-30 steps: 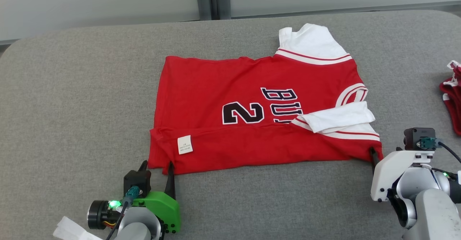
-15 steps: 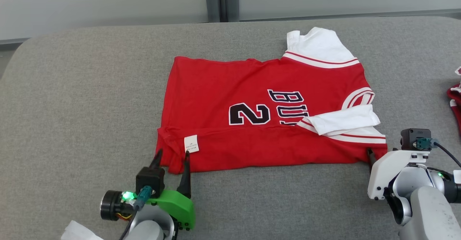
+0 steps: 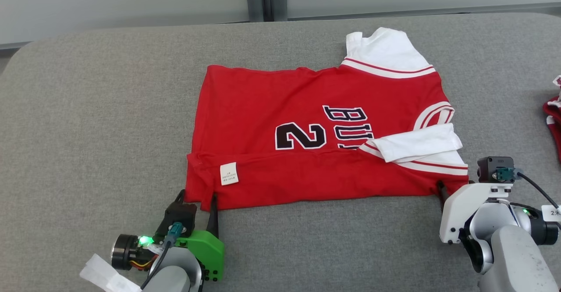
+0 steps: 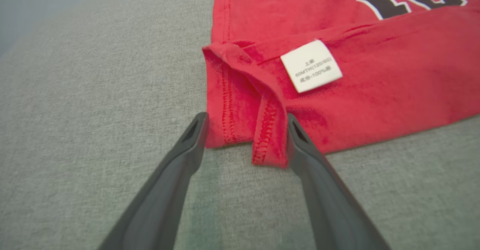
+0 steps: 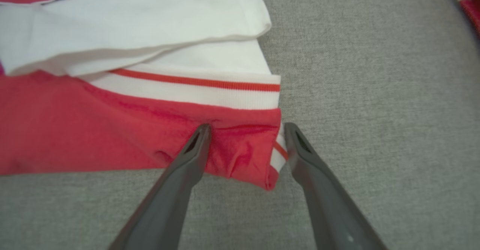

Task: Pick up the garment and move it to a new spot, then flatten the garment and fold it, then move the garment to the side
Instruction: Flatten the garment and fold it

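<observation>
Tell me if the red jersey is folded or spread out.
Partly folded. The jersey has its near edge turned up over the body, showing the inside label, and one white sleeve lies across the lettering.

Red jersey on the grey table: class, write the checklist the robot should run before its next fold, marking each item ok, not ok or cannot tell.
1. left claw open, astride the hem corner: ok.
2. right claw open, astride the shoulder corner: ok.
3. near sleeve folded onto the jersey: ok.
4. far sleeve tucked in: not ok, it sticks out.
5. Every layer between the fingers: cannot tell.
</observation>
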`<state>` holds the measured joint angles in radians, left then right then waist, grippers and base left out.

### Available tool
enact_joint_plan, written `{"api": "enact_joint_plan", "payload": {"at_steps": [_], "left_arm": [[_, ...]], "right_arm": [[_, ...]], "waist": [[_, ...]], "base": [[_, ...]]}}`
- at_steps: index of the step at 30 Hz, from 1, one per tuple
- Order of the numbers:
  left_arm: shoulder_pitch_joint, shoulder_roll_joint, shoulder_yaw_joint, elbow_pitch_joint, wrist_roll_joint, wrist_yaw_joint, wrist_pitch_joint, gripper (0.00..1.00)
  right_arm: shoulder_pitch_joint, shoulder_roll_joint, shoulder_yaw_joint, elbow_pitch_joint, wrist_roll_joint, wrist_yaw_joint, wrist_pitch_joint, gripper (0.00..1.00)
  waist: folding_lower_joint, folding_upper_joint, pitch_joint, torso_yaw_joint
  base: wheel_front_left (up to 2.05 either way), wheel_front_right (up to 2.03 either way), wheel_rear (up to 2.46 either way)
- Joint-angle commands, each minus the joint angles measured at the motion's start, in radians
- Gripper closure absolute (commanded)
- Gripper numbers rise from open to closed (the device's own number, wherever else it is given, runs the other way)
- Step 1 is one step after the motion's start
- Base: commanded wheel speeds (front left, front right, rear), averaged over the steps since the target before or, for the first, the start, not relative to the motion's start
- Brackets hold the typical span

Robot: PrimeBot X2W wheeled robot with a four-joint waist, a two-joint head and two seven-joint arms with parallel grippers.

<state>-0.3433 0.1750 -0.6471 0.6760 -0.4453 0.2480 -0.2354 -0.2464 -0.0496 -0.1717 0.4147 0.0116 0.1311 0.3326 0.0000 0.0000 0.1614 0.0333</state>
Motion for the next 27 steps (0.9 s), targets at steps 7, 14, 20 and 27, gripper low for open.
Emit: {"api": "enact_joint_plan", "payload": {"at_steps": [7,14,20,27], "left_arm": [[-0.028,-0.012,0.054,0.079,-0.047,-0.002,-0.020,0.00],[-0.043,-0.042,0.052,0.158,-0.096,-0.092,-0.013,0.59],[-0.051,-0.060,0.057,0.210,-0.146,-0.182,-0.004,1.00],[0.013,-0.045,0.108,0.177,-0.225,-0.259,-0.013,1.00]], "right_arm": [[-0.013,-0.002,0.009,0.025,-0.018,-0.001,0.013,0.00],[-0.013,0.000,0.020,0.048,-0.012,-0.001,0.050,0.84],[-0.002,-0.003,0.033,0.037,0.031,-0.002,0.055,1.00],[0.082,-0.005,-0.051,-0.108,0.061,-0.002,0.043,1.00]], "waist": [[0.0000,0.0000,0.010,0.003],[0.0000,0.0000,0.015,0.009],[0.0000,0.0000,0.003,0.004],[0.0000,0.0000,-0.048,0.005]], "base": [[0.00,0.00,0.00],[0.00,0.00,0.00],[0.00,0.00,0.00],[0.00,0.00,0.00]]}}
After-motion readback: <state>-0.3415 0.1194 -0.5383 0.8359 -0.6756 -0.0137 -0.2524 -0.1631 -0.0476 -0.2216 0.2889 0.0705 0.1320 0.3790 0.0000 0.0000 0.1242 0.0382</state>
